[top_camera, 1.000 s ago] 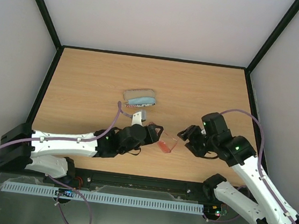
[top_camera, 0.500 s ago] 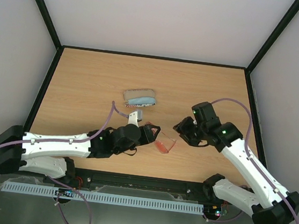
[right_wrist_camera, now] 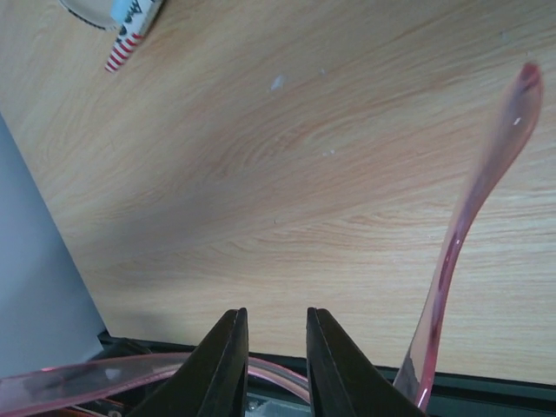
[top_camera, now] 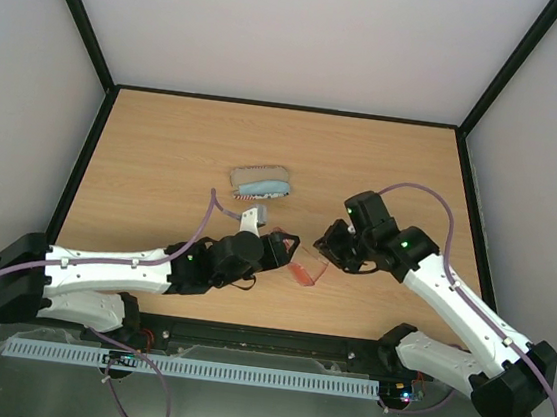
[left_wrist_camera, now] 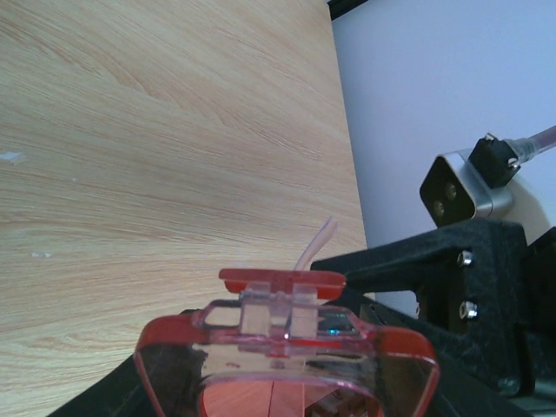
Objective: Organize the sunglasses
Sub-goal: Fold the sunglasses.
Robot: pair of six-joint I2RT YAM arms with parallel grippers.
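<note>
The sunglasses [top_camera: 308, 269] sit between the two grippers near the front middle of the table [top_camera: 165, 145], well short of the case [top_camera: 262, 174]. They appear lifted off the wood. The left gripper [top_camera: 287, 246] is clamped on them at the frame end. In its wrist view the red frame [left_wrist_camera: 287, 343] fills the bottom of the picture, bridge up and lenses toward the camera. The right gripper [top_camera: 331, 245] hovers just beside the free end. Its fingers [right_wrist_camera: 228, 365] stand a narrow gap apart and nothing seems pinched. One temple [right_wrist_camera: 469, 208] rises loose to its right, and the other runs across behind the gap. I judge the sunglasses very light and easily hurt. The temples are thin, springy plastic that bends before it pushes back, the hinges are weak points, and the lenses are slick and would scratch or smear under a pad. The safest hold is on the frame rim or the bridge, squeezed gently. A temple is best taken close to its hinge and swung in its own folding plane, not twisted or gripped at the curved tip.
</note>
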